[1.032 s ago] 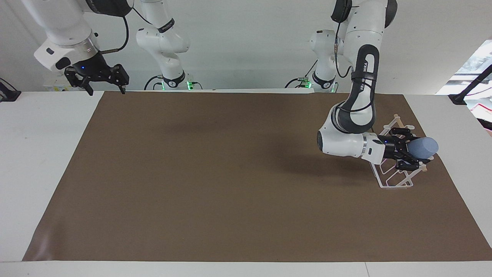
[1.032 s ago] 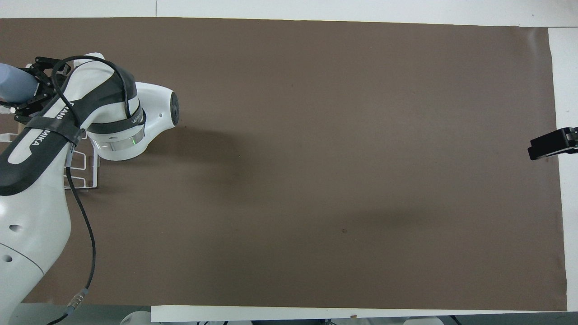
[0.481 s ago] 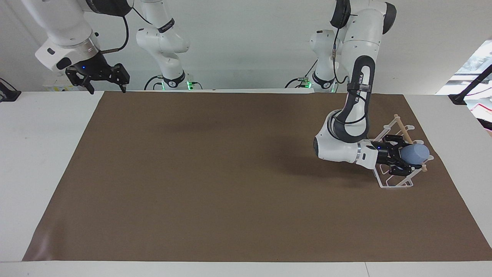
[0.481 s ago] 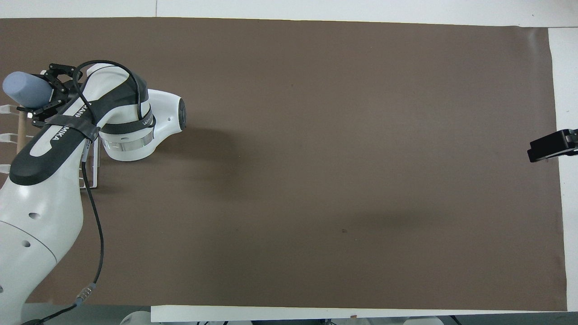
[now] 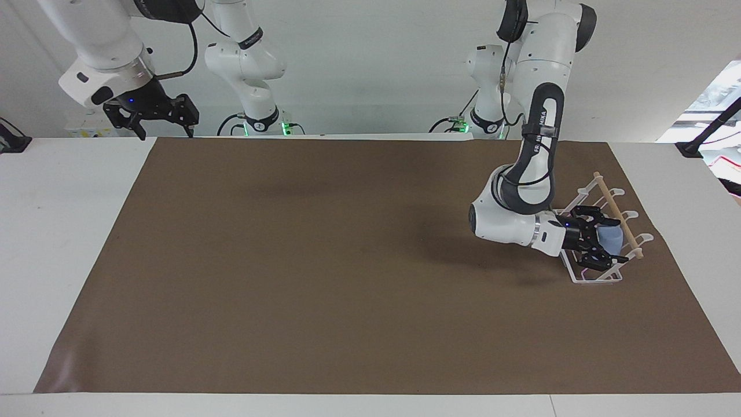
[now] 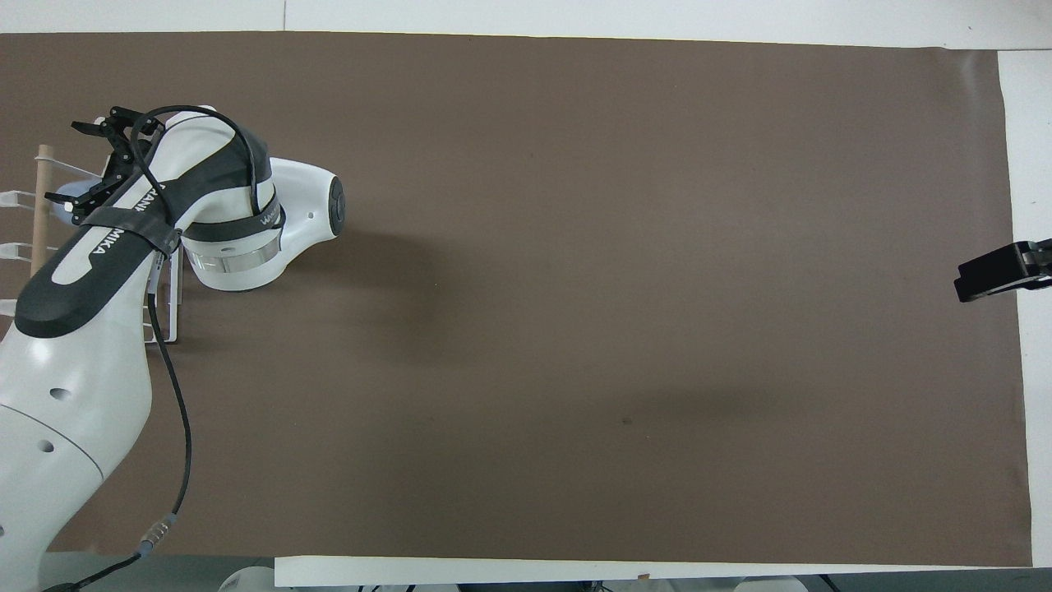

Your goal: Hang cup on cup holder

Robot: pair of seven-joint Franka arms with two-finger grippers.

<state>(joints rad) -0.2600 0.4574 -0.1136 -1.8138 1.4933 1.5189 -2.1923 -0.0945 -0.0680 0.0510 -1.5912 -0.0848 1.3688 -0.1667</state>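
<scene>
The light-blue cup (image 5: 612, 236) lies tilted in the white wire cup holder (image 5: 596, 280), under its wooden rod (image 5: 615, 209), at the left arm's end of the table. My left gripper (image 5: 613, 242) reaches sideways into the rack and is open around the cup, one finger on each side. In the overhead view the left gripper (image 6: 70, 162) and its wrist hide most of the cup; only a bluish sliver (image 6: 72, 197) shows beside the rod (image 6: 39, 205). I cannot tell whether a prong is inside the cup. My right gripper (image 5: 162, 121) is open and waits raised above the mat's edge at the right arm's end.
A brown mat (image 5: 324, 260) covers most of the white table. The cup holder stands near the mat's edge. The right gripper's tip (image 6: 998, 271) shows at the mat's edge in the overhead view.
The left gripper has come down with the cup, from level with the rod to below it, inside the rack. The right gripper has shifted slightly.
</scene>
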